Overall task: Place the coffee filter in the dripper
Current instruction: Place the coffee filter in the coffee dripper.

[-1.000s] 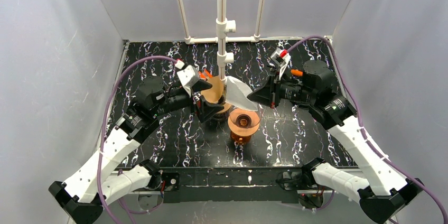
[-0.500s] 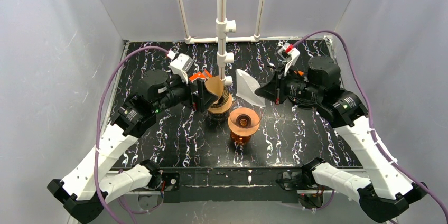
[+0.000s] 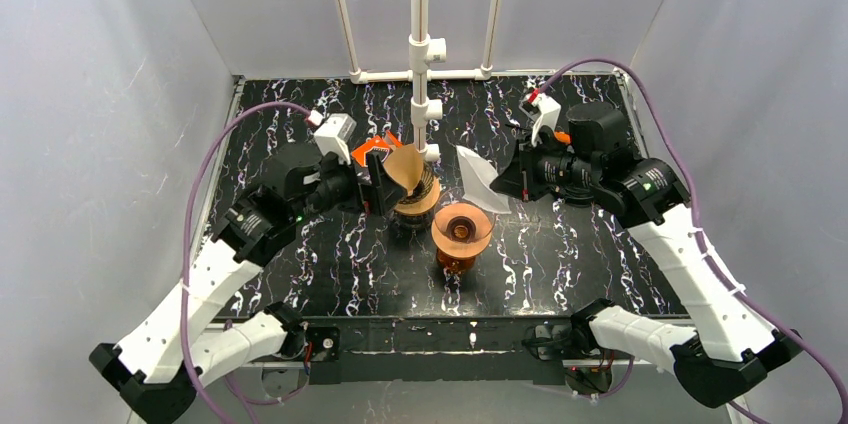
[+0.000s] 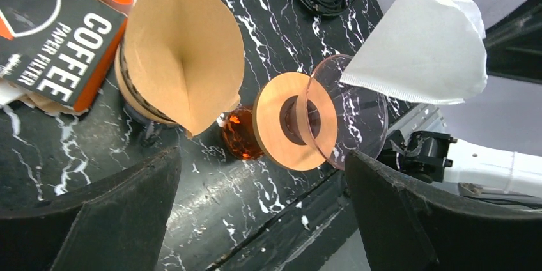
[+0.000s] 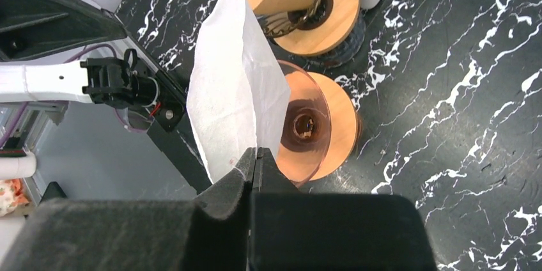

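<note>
Top external view: amber translucent cone dripper (image 3: 461,232) with wooden collar, near centre on black marbled table (image 3: 570,254). Just beyond, right gripper (image 3: 497,182) clamped on white crinkled paper filter (image 3: 478,180), held aloft. Left gripper (image 3: 383,184) spread apart beside brown filter stack (image 3: 407,166).

This is a robotics lab test cell. Plain pale panels (image 3: 100,144) close in a small table (image 3: 330,244) with a black marble pattern at 9, 12 and 3 o'clock, like a booth. A frame of white plastic pipe (image 3: 420,4) stands at 12 o'clock. Two white-and-black robot arms, the left arm (image 3: 200,284) and the right arm (image 3: 690,264), are bolted to a metal rail (image 3: 430,336) at 6 o'clock. Purple cables (image 3: 601,60) loop off them. The only household things sit near the table's middle: an amber dripper (image 3: 461,234), brown and white paper filters, and a box (image 4: 51,34) printed "COFFEE PAPER FILTER".
</note>
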Controlling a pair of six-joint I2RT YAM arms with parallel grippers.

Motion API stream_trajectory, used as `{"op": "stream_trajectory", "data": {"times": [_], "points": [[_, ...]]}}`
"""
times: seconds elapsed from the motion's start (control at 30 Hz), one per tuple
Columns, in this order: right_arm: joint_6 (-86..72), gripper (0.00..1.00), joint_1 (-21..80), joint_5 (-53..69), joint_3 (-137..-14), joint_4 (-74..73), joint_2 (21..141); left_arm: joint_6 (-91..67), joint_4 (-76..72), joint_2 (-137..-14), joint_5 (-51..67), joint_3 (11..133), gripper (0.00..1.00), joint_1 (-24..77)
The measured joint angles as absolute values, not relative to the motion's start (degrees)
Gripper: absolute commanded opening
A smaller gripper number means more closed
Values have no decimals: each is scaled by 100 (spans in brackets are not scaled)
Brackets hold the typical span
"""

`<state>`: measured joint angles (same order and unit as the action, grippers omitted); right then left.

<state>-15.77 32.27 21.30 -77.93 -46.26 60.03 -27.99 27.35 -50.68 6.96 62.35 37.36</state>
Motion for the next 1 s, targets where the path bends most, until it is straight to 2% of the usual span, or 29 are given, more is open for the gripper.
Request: {"op": "stream_trajectory", "data": {"times": [0.27,0.7,0.77,0.87,1.0], "points": [[-1500,1,3238,2121,-7822,-5162,6114,-3212,2976,-5850,720,6604,98,3951],[-1525,1,3524,1848,-7819,-5395,6488,-3262,3245,-6458,-425,7494,98,5164],[-1544,6,3564,1785,-7819,-5395,6539,-3280,3269,-6541,-556,7535,98,5271],[-1623,20,3623,1686,-7822,-5395,6615,-3365,3361,-6639,-685,7599,98,5448],[-1678,28,3723,1614,-7822,-5395,6687,-3476,3433,-6788,-731,7728,98,5592]]}}
